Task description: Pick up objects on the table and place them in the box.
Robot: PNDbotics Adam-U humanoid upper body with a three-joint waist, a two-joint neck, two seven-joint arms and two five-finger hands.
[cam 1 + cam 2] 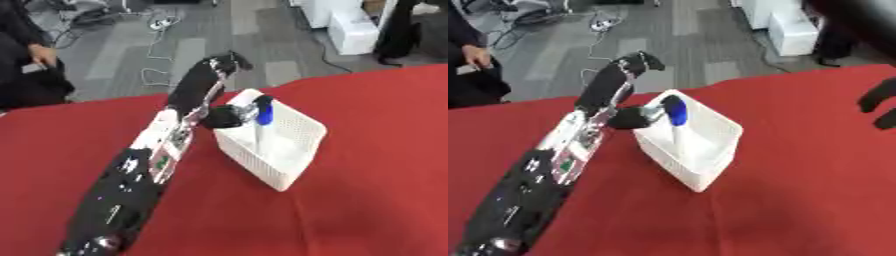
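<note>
A white mesh box [289, 167] stands on the red table [376, 200]. My left arm reaches in from the lower left, and my left hand [223, 118] is at the box's far-left rim. Its fingers are spread open by a blue-topped object [264, 111] whose white stem [259, 137] reaches down inside the box. The blue top stays above the rim. Nothing else can be seen in the box. My right hand [878, 104] shows only as a dark blurred shape at the right edge of the right eye view, above the table.
Red cloth covers the table on all sides of the box. Beyond the far edge is grey floor with cables [157, 25] and white units [350, 27]. A person [26, 60] sits at the far left, away from the table's things.
</note>
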